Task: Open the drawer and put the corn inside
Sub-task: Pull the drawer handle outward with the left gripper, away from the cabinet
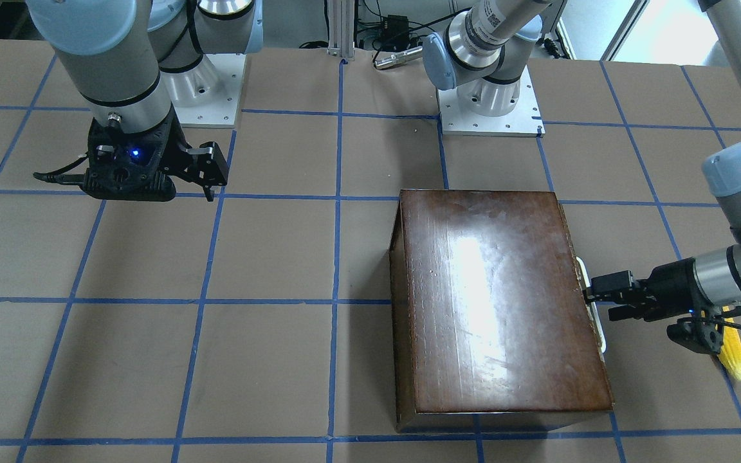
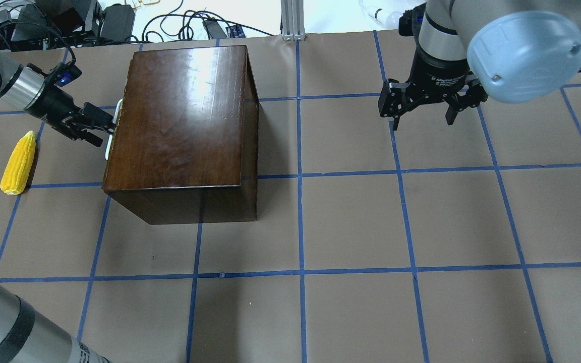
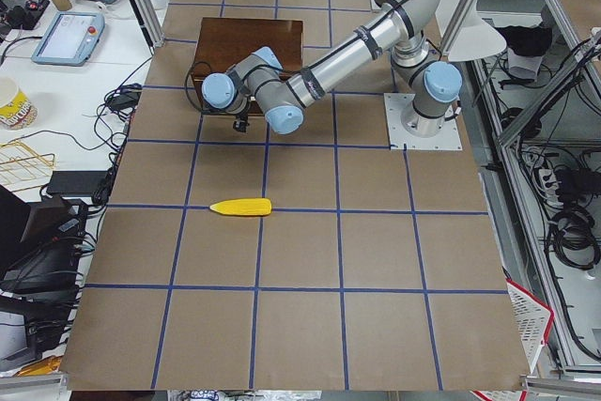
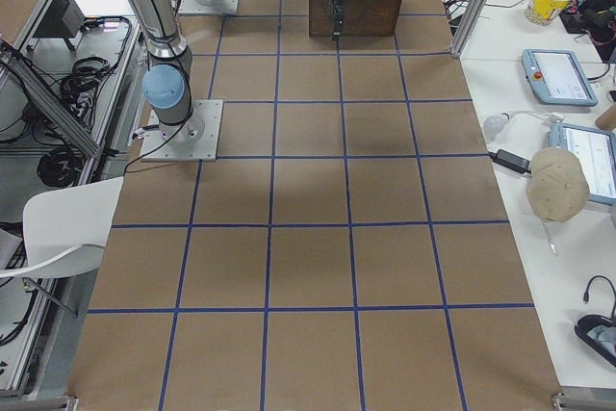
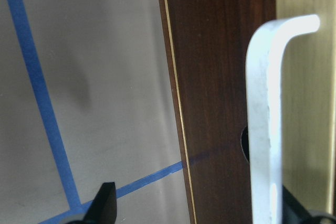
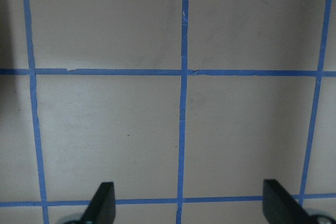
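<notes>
The glossy dark-brown box (image 2: 179, 121) stands on the table's left half with its drawer shut. The drawer's dark front panel (image 5: 210, 77) and whitish handle (image 5: 260, 129) face my left arm. My left gripper (image 2: 103, 127) is open and tilted steeply down at the handle (image 1: 597, 321). In the left wrist view the handle stands between the jaws, close against one fingertip (image 5: 294, 211). The yellow corn (image 2: 18, 162) lies flat on the table behind the left gripper, and partly under the wrist in the front view (image 1: 732, 357). My right gripper (image 2: 421, 116) is open and empty, pointing down over bare table.
Brown paper with a blue tape grid (image 6: 182, 129) covers the table. The arm bases (image 1: 489, 109) sit at the robot's edge. Cables and electronics (image 2: 119, 22) lie beyond the far edge, past the box.
</notes>
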You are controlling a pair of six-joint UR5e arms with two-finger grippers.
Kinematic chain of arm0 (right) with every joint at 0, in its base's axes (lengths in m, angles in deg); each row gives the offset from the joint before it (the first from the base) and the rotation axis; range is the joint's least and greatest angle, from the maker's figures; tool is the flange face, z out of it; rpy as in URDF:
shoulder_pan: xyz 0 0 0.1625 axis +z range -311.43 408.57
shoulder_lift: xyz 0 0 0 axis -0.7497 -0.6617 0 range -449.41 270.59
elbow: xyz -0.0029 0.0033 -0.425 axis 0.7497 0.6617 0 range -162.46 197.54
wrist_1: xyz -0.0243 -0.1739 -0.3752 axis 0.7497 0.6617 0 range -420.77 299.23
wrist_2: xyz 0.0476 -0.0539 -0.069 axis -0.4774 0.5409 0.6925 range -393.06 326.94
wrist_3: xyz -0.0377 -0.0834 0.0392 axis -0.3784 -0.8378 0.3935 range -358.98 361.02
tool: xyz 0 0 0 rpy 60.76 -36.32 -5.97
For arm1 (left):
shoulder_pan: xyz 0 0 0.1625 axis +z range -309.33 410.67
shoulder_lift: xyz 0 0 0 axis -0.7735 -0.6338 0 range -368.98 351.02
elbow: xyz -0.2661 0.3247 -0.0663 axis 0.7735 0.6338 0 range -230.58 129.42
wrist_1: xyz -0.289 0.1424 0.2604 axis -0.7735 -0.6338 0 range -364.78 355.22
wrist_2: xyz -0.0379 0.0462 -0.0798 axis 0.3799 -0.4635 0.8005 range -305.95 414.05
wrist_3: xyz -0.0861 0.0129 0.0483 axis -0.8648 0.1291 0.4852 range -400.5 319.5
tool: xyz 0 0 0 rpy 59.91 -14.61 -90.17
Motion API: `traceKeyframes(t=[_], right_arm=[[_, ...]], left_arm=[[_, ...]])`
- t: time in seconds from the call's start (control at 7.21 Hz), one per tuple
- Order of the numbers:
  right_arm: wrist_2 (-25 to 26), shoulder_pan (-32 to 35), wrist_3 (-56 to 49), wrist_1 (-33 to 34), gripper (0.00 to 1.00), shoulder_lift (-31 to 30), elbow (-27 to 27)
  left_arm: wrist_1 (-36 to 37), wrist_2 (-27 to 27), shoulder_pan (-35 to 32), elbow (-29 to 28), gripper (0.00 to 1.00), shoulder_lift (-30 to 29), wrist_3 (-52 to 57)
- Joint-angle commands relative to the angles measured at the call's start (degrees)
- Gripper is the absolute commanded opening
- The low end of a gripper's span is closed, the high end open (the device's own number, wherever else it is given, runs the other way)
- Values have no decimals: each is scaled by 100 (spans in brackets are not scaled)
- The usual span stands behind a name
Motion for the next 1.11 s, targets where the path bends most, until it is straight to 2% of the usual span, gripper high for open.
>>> traceKeyframes(t=[0.0, 0.28, 0.97], right_arm=[[0, 0, 0, -8, 100, 0, 0], [18, 0, 0, -8, 100, 0, 0], [44, 0, 0, -8, 100, 0, 0]], left_arm=[[7, -15, 50, -20, 100, 8, 265], [7, -15, 287, -38, 100, -18, 346], [200, -419, 322, -73, 100, -9, 425]])
